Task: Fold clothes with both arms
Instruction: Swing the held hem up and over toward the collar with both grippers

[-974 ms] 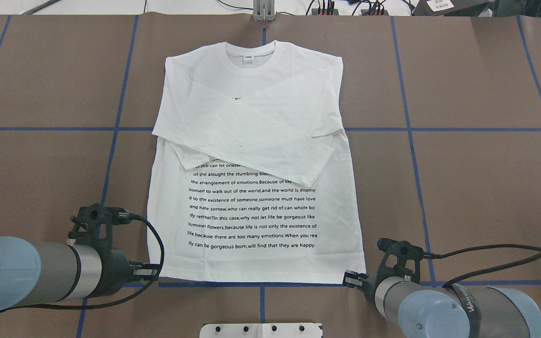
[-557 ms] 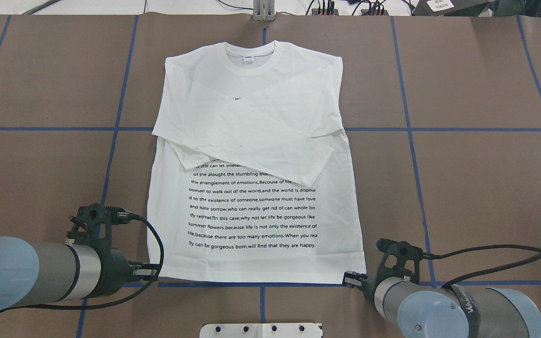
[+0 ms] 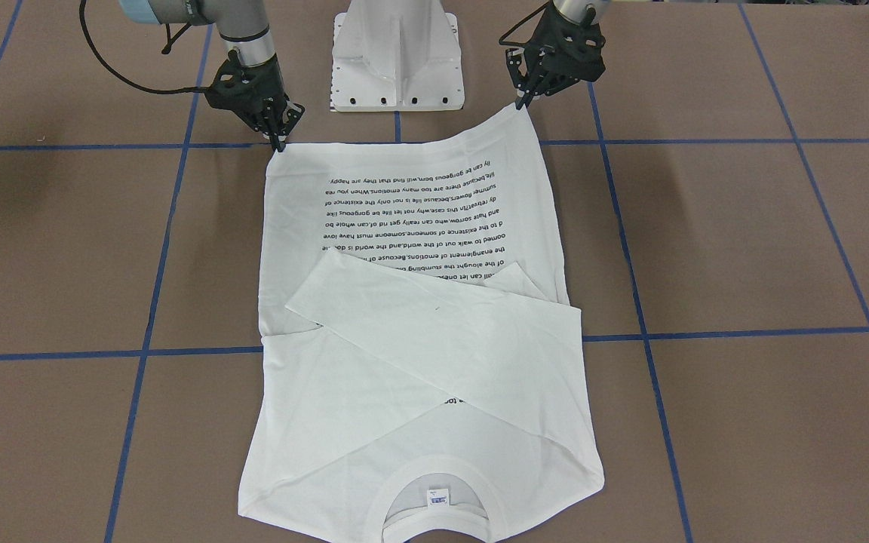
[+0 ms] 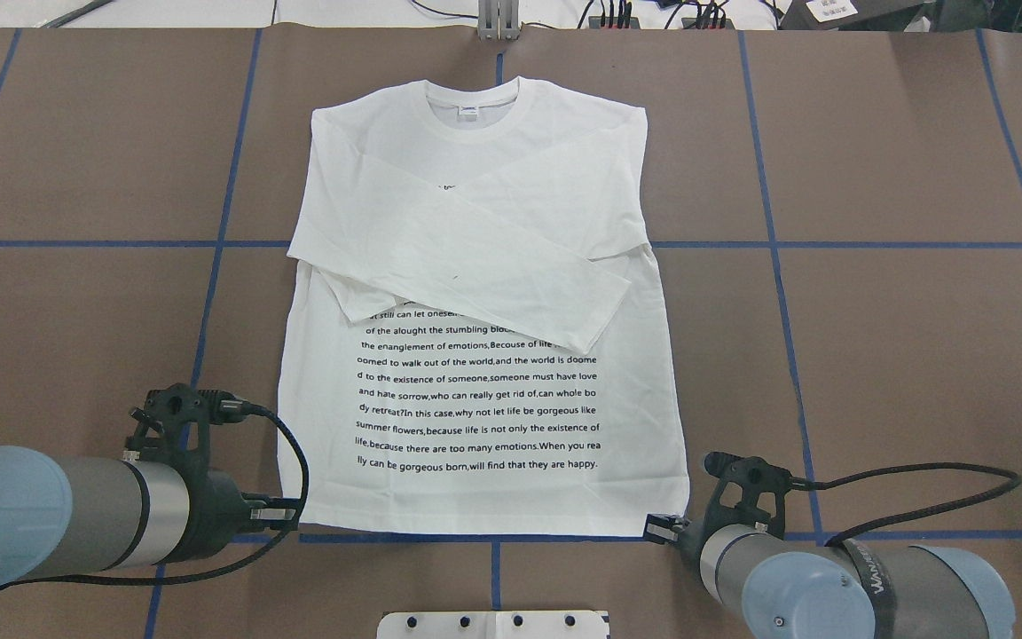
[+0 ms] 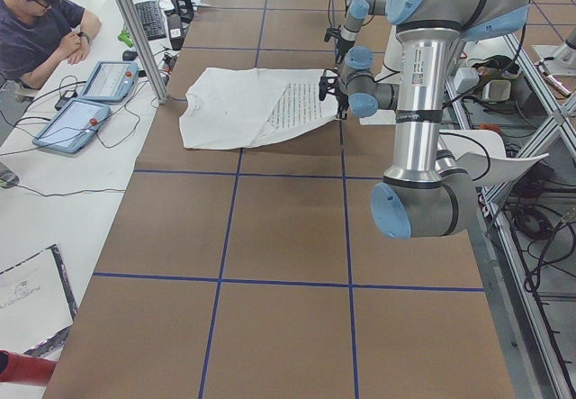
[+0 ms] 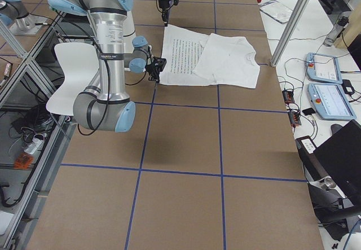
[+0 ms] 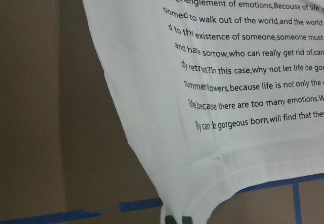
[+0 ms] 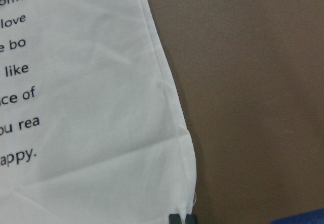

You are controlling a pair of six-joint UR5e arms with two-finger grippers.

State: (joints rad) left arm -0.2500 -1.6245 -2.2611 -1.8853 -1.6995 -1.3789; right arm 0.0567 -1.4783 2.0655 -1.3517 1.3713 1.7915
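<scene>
White shirt (image 4: 484, 390) lies flat on the bench (image 4: 901, 355), sleeves (image 4: 511, 275) crossed, collar (image 4: 473, 106) far from the jaws; the left jaws and right jaws look clenched on the corners of its hem (image 4: 484, 524), starting the bottom-up fold, which next calls for lifting both evenly toward the collar.

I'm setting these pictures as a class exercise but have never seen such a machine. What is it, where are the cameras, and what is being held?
Two robot arms, left and right, work at a table. One camera looks down from behind the robot, one faces it, two watch from the table's ends, and one sits on each wrist. A white long-sleeved T-shirt lies flat, sleeves crossed over its chest. The left gripper and right gripper each seem to pinch a bottom hem corner.
</scene>
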